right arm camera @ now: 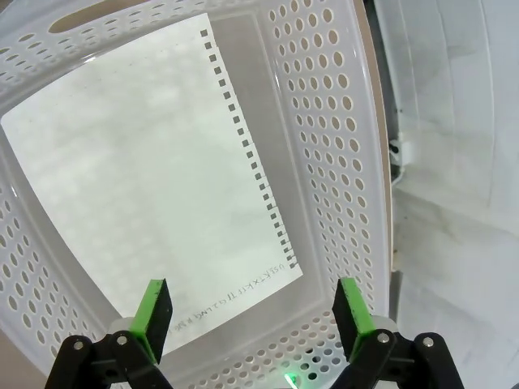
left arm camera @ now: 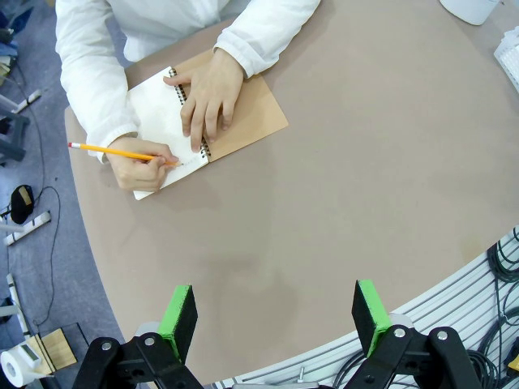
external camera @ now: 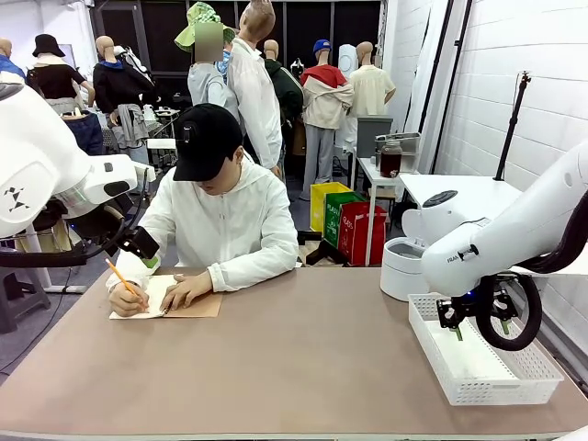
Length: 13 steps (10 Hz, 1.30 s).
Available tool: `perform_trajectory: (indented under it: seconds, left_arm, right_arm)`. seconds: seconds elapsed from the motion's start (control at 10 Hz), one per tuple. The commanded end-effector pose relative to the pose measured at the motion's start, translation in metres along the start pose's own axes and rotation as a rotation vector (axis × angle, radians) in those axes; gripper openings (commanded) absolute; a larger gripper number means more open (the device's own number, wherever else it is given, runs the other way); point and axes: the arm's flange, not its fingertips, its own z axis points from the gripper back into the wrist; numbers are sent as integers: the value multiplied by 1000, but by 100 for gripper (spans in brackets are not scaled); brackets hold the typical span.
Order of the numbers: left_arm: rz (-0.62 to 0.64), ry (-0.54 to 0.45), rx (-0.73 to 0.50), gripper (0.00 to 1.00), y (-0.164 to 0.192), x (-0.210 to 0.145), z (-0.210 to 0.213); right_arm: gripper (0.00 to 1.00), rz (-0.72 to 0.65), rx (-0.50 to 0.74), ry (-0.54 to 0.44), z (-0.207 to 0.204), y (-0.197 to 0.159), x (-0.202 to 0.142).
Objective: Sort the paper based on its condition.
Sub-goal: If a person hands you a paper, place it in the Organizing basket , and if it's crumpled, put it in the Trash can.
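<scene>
Eyes on the front view: right pincer [external camera: 479, 328] hangs just above the white basket [external camera: 514, 386] on the surface [external camera: 294, 367], and far off to its side a person [external camera: 220, 211] writes in a notebook [external camera: 184, 303]. Left wrist view now: left pincer [left arm camera: 274, 320] gaping, nothing between its pads [left arm camera: 180, 320], with the notebook and the person's hands [left arm camera: 207, 93] well ahead of it. Right wrist view: jaws spread wide and empty, and a smooth sheet of paper [right arm camera: 154, 178] lies flat in the basket, straight ahead of the fingertips [right arm camera: 154, 312].
</scene>
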Motion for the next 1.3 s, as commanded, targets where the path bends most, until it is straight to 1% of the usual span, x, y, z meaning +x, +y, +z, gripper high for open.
perform_trajectory:
  seconds: [0.0,0.1,0.2,0.3,0.5,0.6,0.8,1.0,1.1,1.2]
  left_arm:
    - [0,-1,-2,100,0,0,0]
    - [0,-1,-2,100,0,0,0]
    - [0,-1,-2,100,0,0,0]
    - [0,-1,-2,100,0,0,0]
    - [0,-1,-2,100,0,0,0]
    - [0,-1,-2,100,0,0,0]
    - [0,-1,-2,100,0,0,0]
    - [0,-1,-2,100,0,0,0]
    - [0,-1,-2,100,0,0,0]
    - [0,-1,-2,100,0,0,0]
  right_arm:
    - [100,0,0,0,0,0,0]
    - [100,18,105,-38,25,-8,3]
    - [100,33,185,-78,53,-15,0]
    - [100,50,223,-124,81,-16,-5]
    - [100,106,260,-181,117,-15,-15]
    - [100,148,303,-209,132,-12,-21]
    - [100,319,495,-289,164,-5,-38]
    - [100,450,626,-359,184,-1,-48]
    - [100,509,692,-426,192,-1,-53]
    - [100,542,733,-529,197,-3,-56]
